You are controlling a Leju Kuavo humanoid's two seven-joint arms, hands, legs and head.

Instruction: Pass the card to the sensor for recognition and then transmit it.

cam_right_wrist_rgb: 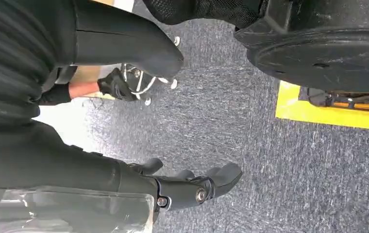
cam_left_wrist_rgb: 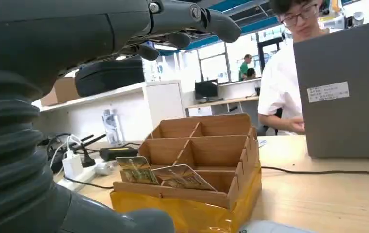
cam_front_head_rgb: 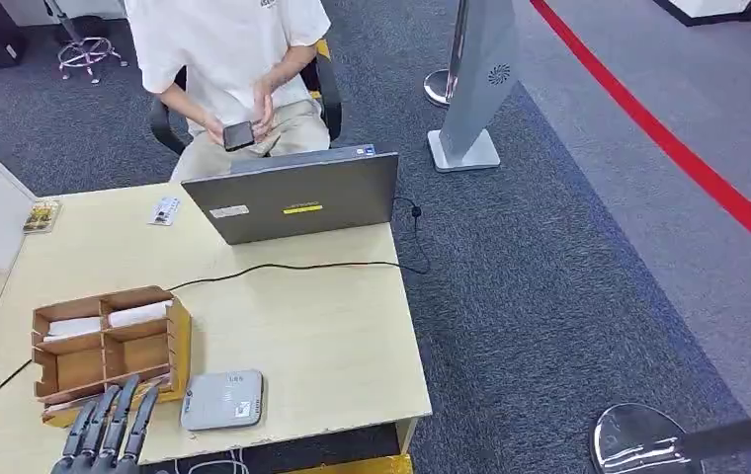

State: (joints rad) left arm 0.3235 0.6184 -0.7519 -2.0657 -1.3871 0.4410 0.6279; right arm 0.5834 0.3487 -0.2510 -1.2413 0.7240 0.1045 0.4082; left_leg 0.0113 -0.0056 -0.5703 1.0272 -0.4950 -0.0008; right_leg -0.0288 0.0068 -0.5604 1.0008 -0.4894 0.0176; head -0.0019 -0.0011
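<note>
Right now we see the left robot hand (cam_front_head_rgb: 107,430) at the near edge of the table (cam_front_head_rgb: 332,346), fingers spread and pointing fwd, holding nothing, just in front of the wooden divider box (cam_front_head_rgb: 105,346). From the left wrist cam the same robot hand (cam_left_wrist_rgb: 173,24) hangs above and short of the box, fingers loosely extended, nothing between them. Two cards (cam_left_wrist_rgb: 165,174) lean tilted in the box's nearest compartments, printed faces up; white cards (cam_front_head_rgb: 105,318) lie in the far compartments. The sensor (cam_front_head_rgb: 221,399), a flat grey pad w/ rounded corners, sits on the table just beside the box, on its right, near the table's front edge. Behind it a grey laptop (cam_front_head_rgb: 302,202) stands open w/ its lid back toward us, and a black cable (cam_front_head_rgb: 283,267) runs across the table between laptop and box. A person (cam_front_head_rgb: 233,59) in a white shirt sits behind the laptop holding a phone (cam_front_head_rgb: 238,135). The right robot hand (cam_right_wrist_rgb: 192,187) hangs over grey carpet (cam_right_wrist_rgb: 270,145), fingers extended and apart, gripping nothing.
</note>
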